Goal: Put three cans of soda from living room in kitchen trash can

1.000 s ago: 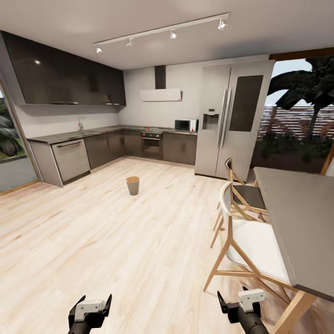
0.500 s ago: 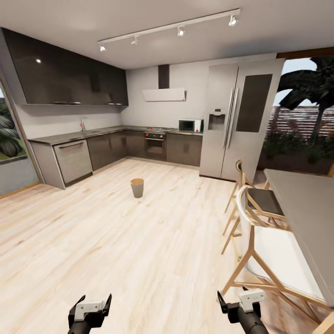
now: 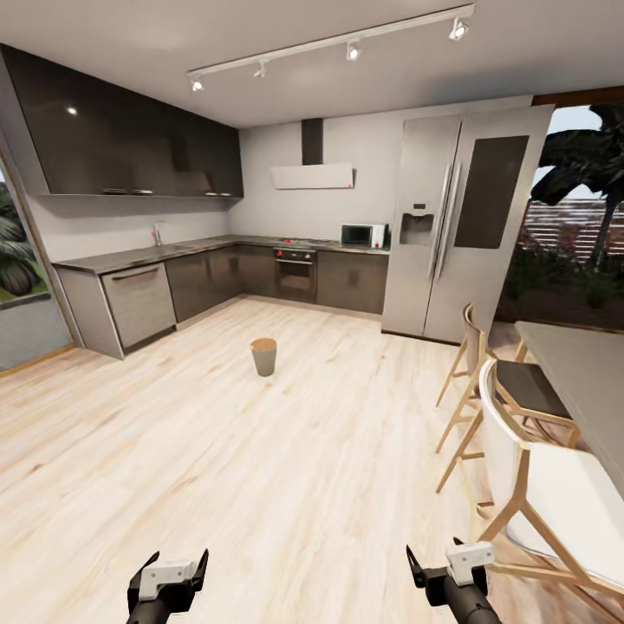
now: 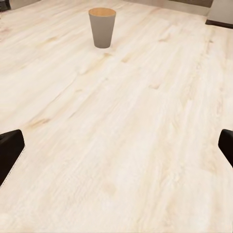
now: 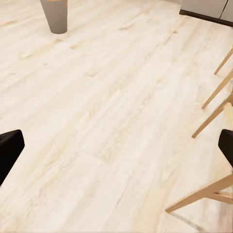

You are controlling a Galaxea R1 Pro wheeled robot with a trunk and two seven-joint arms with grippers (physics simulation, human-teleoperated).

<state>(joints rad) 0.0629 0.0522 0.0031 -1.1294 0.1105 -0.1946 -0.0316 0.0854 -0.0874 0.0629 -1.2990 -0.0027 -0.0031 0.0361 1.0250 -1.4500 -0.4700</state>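
I am in the kitchen, and the tash can (image 3: 263,356) stands alone on the light wood floor ahead, a small tapered grey-tan bin with a coppery inside. It also appears far off in the left wrist view (image 4: 102,27) and, cut by the frame edge, in the right wrist view (image 5: 57,14). My left gripper (image 3: 179,560) and right gripper (image 3: 433,555) hang low in front of me, both open with nothing between the fingers. The wrist views look past the open left gripper (image 4: 116,150) and right gripper (image 5: 116,150) at bare floor. The cans of soda are out of view.
Wooden chairs (image 3: 511,451) and a grey table (image 3: 589,373) stand close on my right; chair legs (image 5: 213,92) reach into the right wrist view. Dark cabinets (image 3: 199,277) line the far left and back walls. A steel fridge (image 3: 464,225) stands at the back right.
The whole view has shifted: the chairs and table slid toward the right edge and the fridge and tash can drifted slightly right. Both grippers keep the same open pose.
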